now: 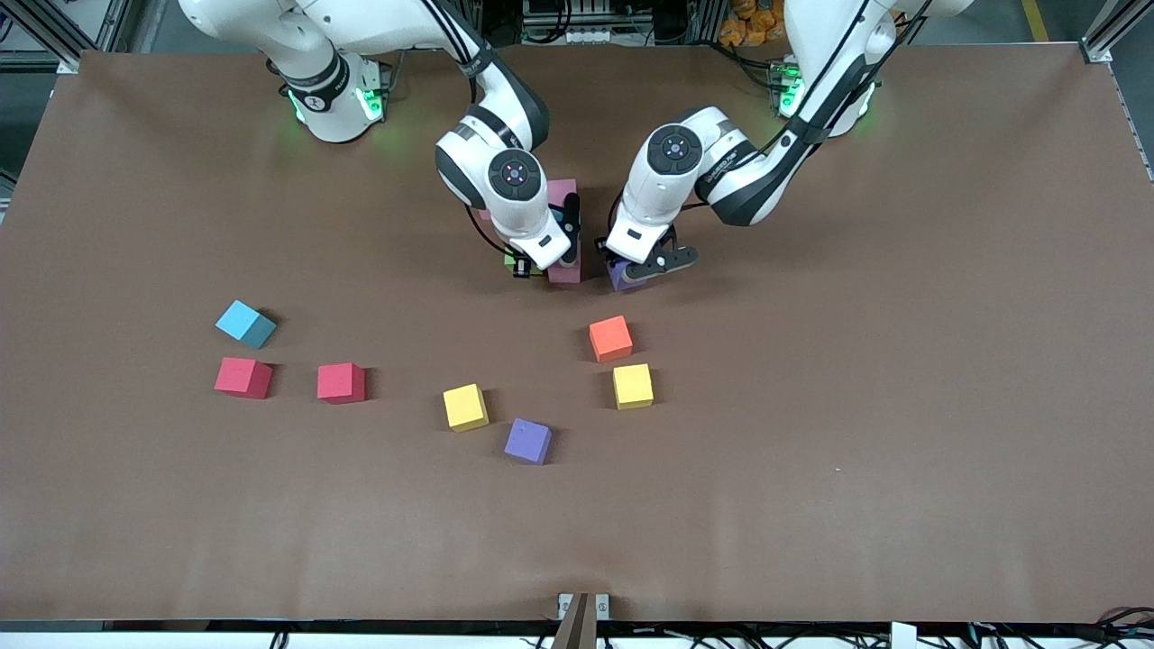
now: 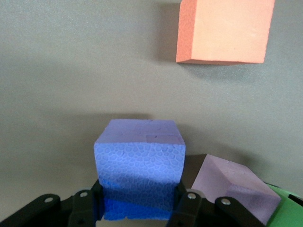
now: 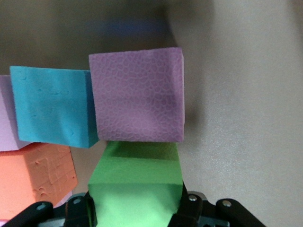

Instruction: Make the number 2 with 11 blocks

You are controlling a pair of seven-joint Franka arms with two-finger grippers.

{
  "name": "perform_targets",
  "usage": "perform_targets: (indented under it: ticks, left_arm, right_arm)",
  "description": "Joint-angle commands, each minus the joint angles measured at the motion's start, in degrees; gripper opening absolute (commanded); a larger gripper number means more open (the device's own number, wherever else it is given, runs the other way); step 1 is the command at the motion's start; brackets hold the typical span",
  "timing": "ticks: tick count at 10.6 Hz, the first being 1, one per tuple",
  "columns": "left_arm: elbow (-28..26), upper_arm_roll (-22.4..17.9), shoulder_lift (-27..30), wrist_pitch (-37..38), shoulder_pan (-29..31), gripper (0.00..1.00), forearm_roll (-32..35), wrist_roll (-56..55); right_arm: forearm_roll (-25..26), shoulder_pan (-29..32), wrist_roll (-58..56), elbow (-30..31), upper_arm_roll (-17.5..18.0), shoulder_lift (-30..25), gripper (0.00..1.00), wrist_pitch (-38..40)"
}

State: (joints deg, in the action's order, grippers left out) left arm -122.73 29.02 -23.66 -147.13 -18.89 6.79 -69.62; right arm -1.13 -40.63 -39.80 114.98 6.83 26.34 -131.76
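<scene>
The number 2 is only partly built, at the table's middle close to the arms' bases, mostly hidden under the two wrists in the front view. Approx. five cubes can be counted there across views: pink, blue, orange, a second pink, plus a green block clamped in the right gripper, which is down at the cluster's camera-facing edge. A purple block is pinched by the left gripper, beside the cluster toward the left arm's end; whether it is resting on the table or just lifted can't be told. Seven loose cubes are left nearer the camera: a blue cube, two red cubes, two yellow, a purple one and an orange cube. So, judged roughly, under half is done.

Loose-cube layout is given by the front view only. The blue block and pink block touching side by side, w/ green against the pink, are shown by the right wrist view alone. The purple grip is confirmed by the left wrist view.
</scene>
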Motion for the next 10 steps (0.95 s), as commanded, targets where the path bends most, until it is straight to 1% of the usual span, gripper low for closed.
perform_targets:
  ticks: [1, 10]
  left_arm:
    - [0.8, 0.2, -0.2, 0.8, -0.3, 0.11, -1.0, -0.4]
    - [0.8, 0.1, -0.3, 0.8, -0.4, 0.11, -1.0, -0.5]
  right_arm:
    - [0.1, -1.0, 2.4, -1.2, -0.5, 1.0, 0.00, 0.4]
    - [0.1, -2.3, 3.9, -1.5, -0.5, 1.7, 0.00, 0.4]
